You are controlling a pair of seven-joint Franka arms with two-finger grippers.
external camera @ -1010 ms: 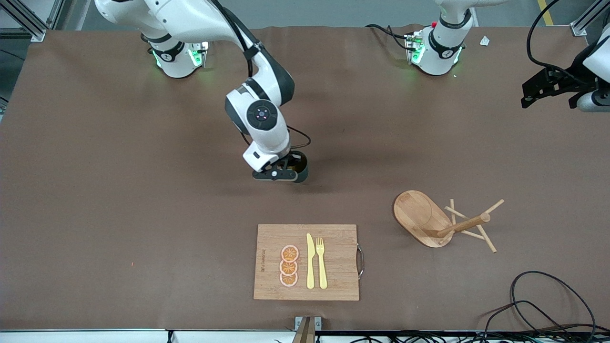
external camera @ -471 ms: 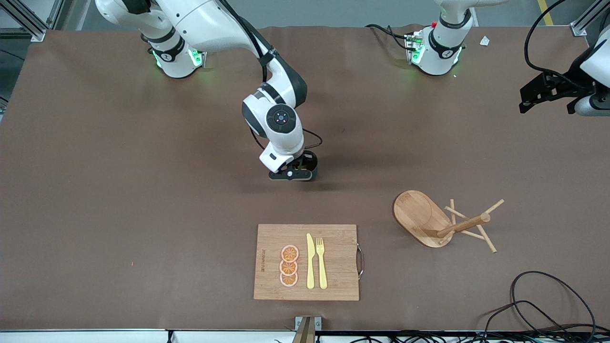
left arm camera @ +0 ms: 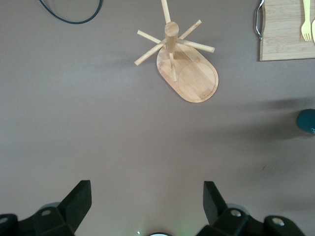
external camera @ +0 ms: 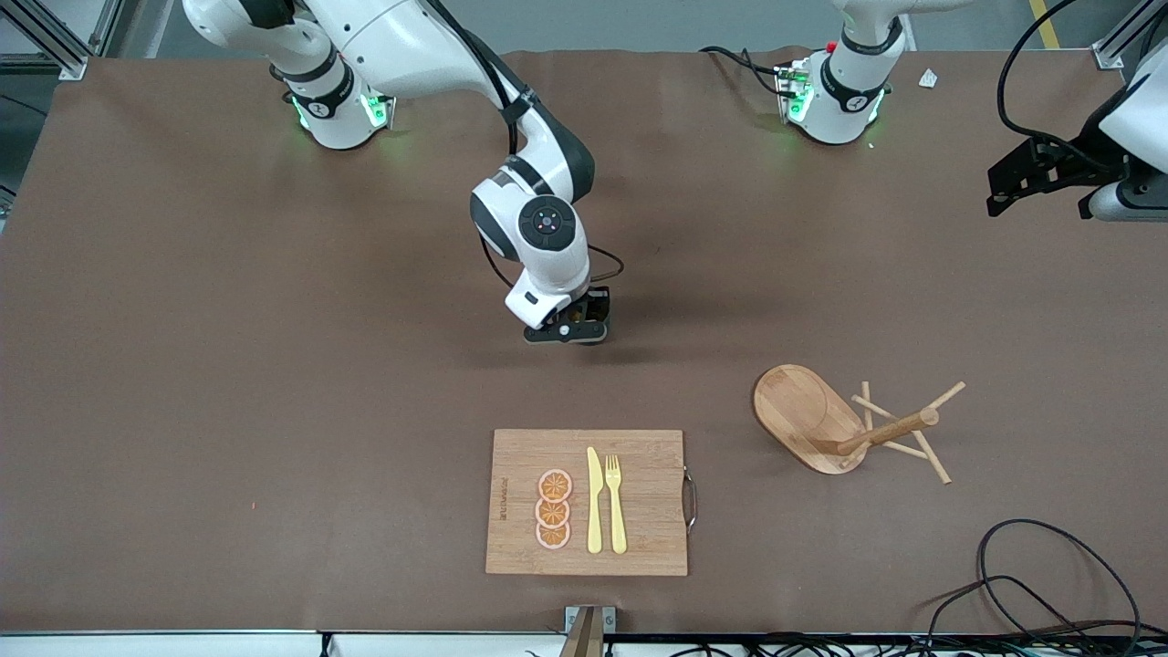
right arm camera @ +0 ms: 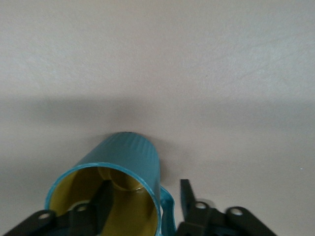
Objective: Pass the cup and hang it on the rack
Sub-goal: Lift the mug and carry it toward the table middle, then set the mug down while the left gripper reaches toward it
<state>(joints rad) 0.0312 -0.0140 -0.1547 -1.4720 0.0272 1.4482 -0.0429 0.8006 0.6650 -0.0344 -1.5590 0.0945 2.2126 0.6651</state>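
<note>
On the table (external camera: 228,365), a cutting board (external camera: 584,502) lies toward the right arm's end from the rack (external camera: 821,415). The left gripper (left arm camera: 145,189) waits with its fingers spread wide over the table, above the rack's end. The right gripper (external camera: 568,334) has its fingers parted astride the wall of the cup (right arm camera: 128,157). The cup stands farther from the front camera than the rack.

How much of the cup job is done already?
About halfway. Done: the right gripper has brought the cup to mid-table and set it down. In hand: its jaws straddle the cup's wall, opened, letting go. Left: the left gripper, open and waiting over its end of the table, must take the cup and hang it on the rack.
</note>
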